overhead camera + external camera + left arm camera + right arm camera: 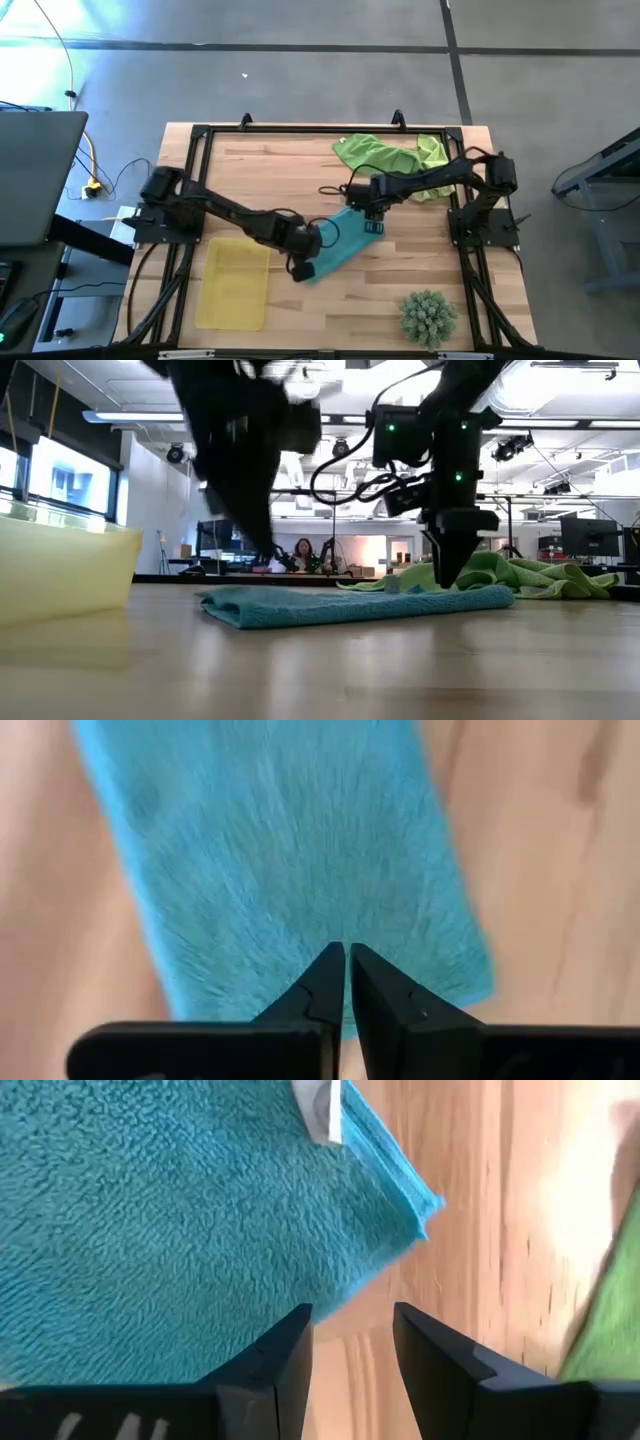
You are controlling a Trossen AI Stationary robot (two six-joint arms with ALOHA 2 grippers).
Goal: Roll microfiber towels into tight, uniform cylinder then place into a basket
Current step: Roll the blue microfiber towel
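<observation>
Folded teal-blue microfiber towel (338,247) lies flat as a narrow strip on the wooden table (300,170), between the translucent yellow plastic basket (234,283) and the crumpled lime-green towels (392,156). My left gripper (346,960), fingers pressed together and pinching nothing, hovers over the strip's near end. My right gripper (352,1330), fingers spread, stands over the far corner. To roll tight, I judge I should pin that far end and tuck the near edge evenly across its width.

Around teal towel (340,250): both tools crowd its ends; lime towels (385,155) behind; yellow basket (235,285) beside; bare surface (350,310) toward spiky plant (428,317).
</observation>
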